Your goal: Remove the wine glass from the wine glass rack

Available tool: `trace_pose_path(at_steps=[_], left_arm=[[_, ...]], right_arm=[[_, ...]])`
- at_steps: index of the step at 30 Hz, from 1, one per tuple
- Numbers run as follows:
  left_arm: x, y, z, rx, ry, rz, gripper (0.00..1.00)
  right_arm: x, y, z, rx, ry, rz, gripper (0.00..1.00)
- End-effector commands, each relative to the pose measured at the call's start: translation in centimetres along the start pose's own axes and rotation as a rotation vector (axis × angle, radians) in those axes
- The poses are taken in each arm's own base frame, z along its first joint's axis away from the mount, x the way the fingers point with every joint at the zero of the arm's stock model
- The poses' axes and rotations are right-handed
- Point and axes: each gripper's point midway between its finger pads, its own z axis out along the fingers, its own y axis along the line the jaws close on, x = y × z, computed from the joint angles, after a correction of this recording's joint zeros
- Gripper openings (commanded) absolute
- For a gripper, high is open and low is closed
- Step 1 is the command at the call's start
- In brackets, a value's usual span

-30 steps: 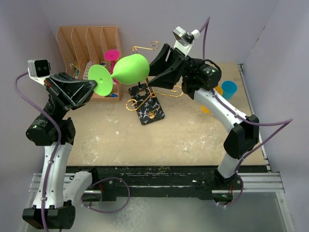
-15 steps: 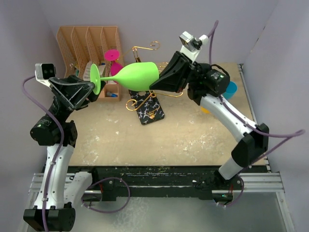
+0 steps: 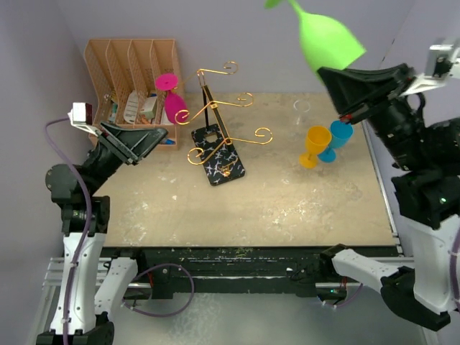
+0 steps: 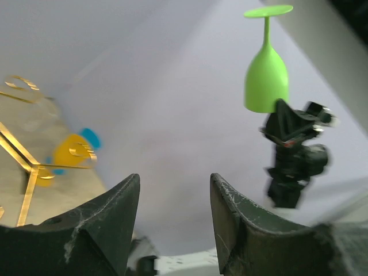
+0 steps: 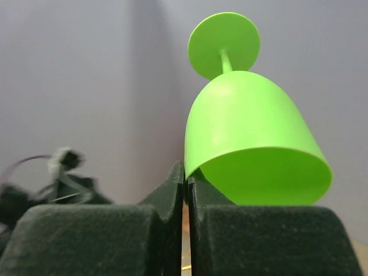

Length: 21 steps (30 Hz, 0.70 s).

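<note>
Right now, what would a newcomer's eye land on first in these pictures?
The bright green plastic wine glass stands out: upside down, foot up, held high above the far right of the table, with the right gripper pinched shut on its rim. Left of centre stands the gold wire rack on its black marbled base, a pink stemmed glass by one arm. The left gripper is open and empty.

Pale lilac walls (image 3: 215, 29), scuffed beige tabletop (image 3: 287, 205), black front edge (image 3: 244, 253)
</note>
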Motion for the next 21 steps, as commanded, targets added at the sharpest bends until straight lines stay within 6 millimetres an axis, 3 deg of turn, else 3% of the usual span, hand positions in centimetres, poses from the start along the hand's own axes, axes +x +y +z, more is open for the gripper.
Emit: trace_pose_path(at_steps=[1,4,7,11,16,21], left_arm=[[-1.5,1.5,-1.8,-0.272,-0.051,0.348,0.55],[-3.0,2.5,-3.3,-0.429,-0.079,0.473,0.55],[-4.0,3.4,-4.3,-0.538,-0.074,0.567,0.55],[-5.2,6.1,-5.1,-0.674,-0.056,0.620,0.55],[-5.1,9.9,-5.0,-0.770,0.030,0.580,0.56],[-4.7,11.6,-5.2,-0.798,0.070,0.570,0.56]], right_arm=[[8.5,-14.8,-6.1,0.735,0.402,-0.227,0.00],[11.5,-16.7,-7.8,0.825,0.549,-0.238,0.00],[14.2,-17.3,-9.5,0.860,0.663,-0.228,0.00],[17.3,-18.0,-10.2,0.857,0.806,-0.218,0.00],[21.1,-19.6,-10.9,0.880,0.971,-0.221,0.00],[24.1,-20.2,-11.4,0.862,1.075,-0.205,0.00]])
